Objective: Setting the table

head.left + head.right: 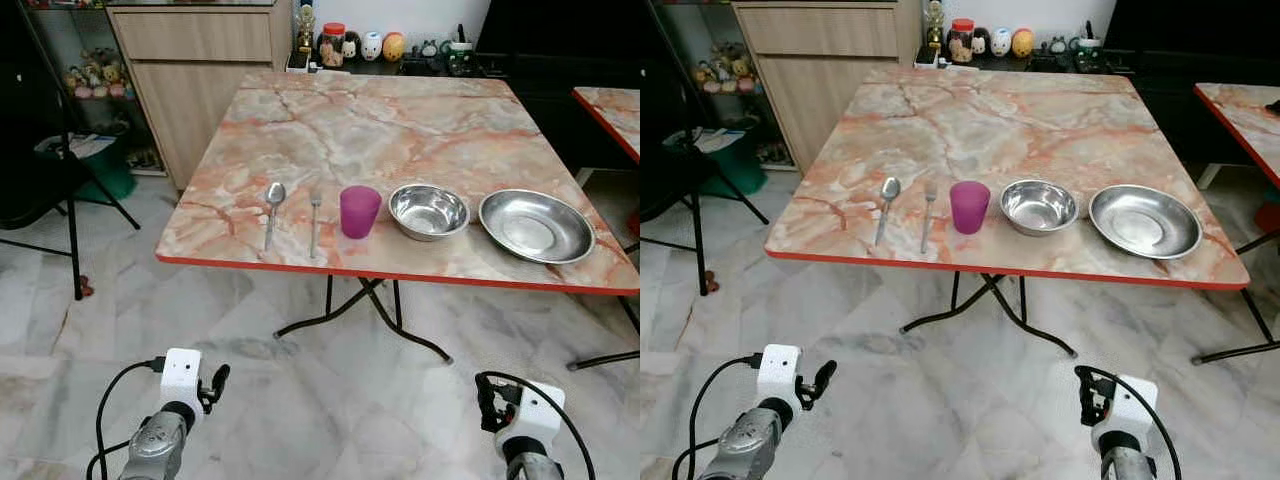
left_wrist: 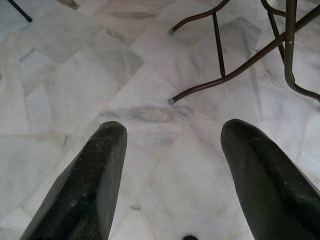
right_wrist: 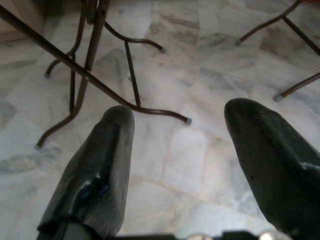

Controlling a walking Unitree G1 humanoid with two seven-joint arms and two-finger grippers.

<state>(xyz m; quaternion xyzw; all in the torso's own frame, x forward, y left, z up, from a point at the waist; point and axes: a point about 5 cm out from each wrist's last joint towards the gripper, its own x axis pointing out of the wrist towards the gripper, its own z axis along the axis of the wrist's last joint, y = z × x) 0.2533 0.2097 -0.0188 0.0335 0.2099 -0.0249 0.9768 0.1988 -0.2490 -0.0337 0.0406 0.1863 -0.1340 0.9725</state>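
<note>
Not started: spoon (image 1: 273,205), fork (image 1: 315,222), cup (image 1: 359,211), bowl (image 1: 428,211), plate (image 1: 535,224) line table's (image 1: 400,120) near edge; both grippers, left (image 2: 172,165) & right (image 3: 182,160), spread w/ nothing held, need approach.

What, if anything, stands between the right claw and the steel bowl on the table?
Nothing visible does. The right claw hangs low over the floor, open, short of the table's near edge; the steel bowl sits by that edge with open space before it.

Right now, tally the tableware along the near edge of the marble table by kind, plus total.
Long-handled metal spoon: 1
Slim metal fork: 1
Purple plastic cup: 1
Deep round steel bowl: 1
Wide shallow steel plate: 1
Total: 5
</note>
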